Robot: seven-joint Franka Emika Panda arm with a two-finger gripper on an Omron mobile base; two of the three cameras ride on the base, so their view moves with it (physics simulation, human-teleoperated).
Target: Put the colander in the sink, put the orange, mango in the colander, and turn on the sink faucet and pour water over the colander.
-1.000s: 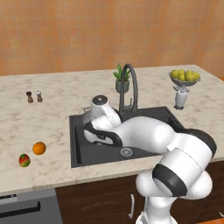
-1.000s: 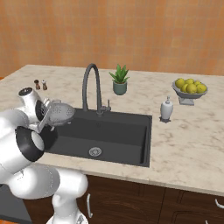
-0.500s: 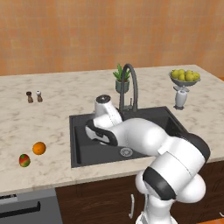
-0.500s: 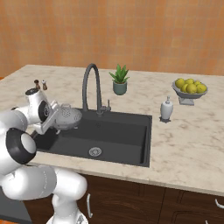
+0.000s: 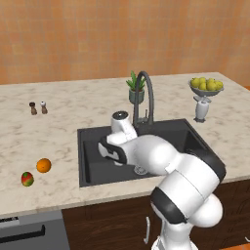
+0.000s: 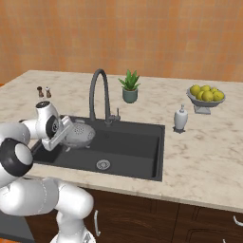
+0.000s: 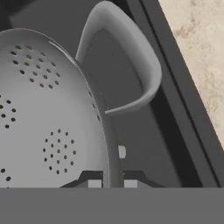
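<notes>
My gripper (image 7: pixel 112 183) is shut on the rim of the colander (image 7: pixel 48 118), a grey perforated bowl, close to one of its loop handles. In the right base view the gripper (image 6: pixel 68 130) holds the colander (image 6: pixel 80 135) low inside the left part of the black sink (image 6: pixel 140 147); I cannot tell whether it touches the bottom. The dark gooseneck faucet (image 6: pixel 98 90) arches just behind it. The orange (image 5: pixel 43 165) and the red-green mango (image 5: pixel 28 179) lie on the counter left of the sink (image 5: pixel 193 136). My arm hides the colander in the left base view.
A fruit bowl of yellow-green fruits (image 6: pixel 205 94) and a soap dispenser (image 6: pixel 180 118) stand right of the sink. A potted plant (image 6: pixel 129 88) is behind the faucet (image 5: pixel 146 95), and two shakers (image 5: pixel 38 108) stand at the back left. A silver drain (image 6: pixel 102 164) sits in the basin floor.
The gripper has carried the colander to the right and down, from above the sink's left edge into the basin.
</notes>
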